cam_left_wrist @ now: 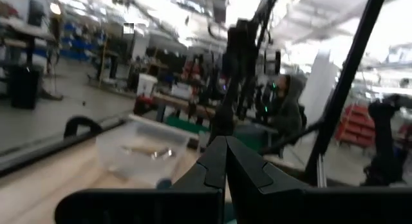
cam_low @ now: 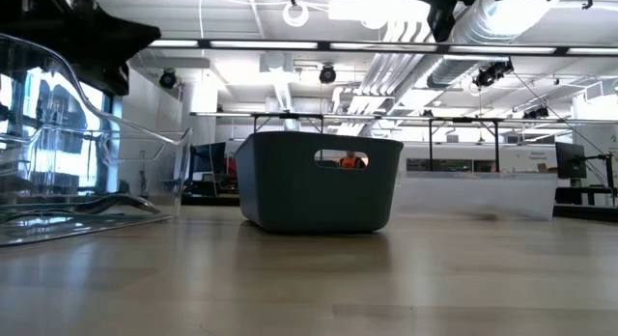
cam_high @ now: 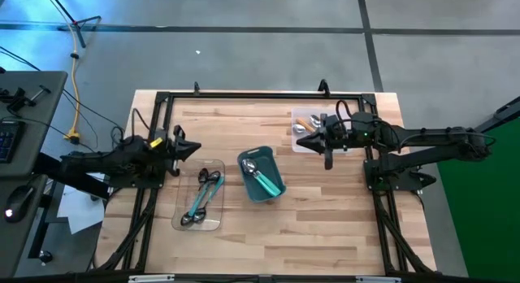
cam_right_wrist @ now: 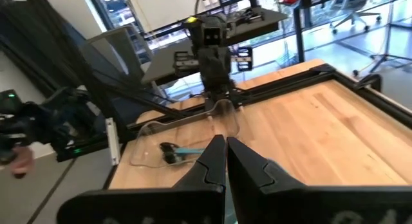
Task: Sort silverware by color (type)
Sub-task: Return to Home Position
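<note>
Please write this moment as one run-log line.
left gripper shut, empty, table left | right gripper shut, empty, beside white bin | orange spoons in white bin | teal spoon in teal bin

Table (cam_high: 325, 234), front right — bare wood, which we log as open passage. Centre: teal bin (cam_high: 262, 174), its walls barring a level crossing. Left of it, apart: clear tray (cam_high: 201, 198), with a narrow lane between. Rear right: second clear tray (cam_high: 296, 119), right gripper (cam_high: 310, 140) hanging over it. Black frame rails (cam_high: 244, 96) bound the edges.
</note>
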Motion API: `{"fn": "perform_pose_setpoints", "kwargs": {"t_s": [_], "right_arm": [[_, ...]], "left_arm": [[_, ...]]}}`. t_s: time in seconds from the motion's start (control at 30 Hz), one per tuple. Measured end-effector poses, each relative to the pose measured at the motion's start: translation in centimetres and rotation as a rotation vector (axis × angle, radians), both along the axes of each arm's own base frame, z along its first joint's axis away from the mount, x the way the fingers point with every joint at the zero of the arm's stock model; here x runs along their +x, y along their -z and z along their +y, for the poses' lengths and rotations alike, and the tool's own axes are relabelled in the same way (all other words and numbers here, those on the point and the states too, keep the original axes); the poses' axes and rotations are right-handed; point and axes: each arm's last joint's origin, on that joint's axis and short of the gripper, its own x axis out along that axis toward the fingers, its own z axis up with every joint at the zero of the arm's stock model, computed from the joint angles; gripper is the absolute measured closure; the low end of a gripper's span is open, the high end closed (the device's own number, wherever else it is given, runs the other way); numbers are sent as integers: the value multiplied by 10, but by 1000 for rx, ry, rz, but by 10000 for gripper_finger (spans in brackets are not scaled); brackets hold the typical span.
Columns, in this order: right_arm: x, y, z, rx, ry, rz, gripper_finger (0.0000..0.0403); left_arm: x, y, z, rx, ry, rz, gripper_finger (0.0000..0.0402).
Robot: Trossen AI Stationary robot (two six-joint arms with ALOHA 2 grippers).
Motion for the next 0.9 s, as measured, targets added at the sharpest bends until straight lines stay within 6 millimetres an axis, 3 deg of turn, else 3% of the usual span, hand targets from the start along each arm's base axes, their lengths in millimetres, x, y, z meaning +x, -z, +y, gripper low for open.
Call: {"fn": "perform_pose_setpoints", "kwargs": {"t_s": [0.27,0.9], "right_arm": [[-1,-2,1,9,-21,-12,403],[-2,-2,1,4,-25,-8,403]], "left_arm": [[2,19,0,-41,15,190,402],[4,21,0,-78,18,213,402]]}}
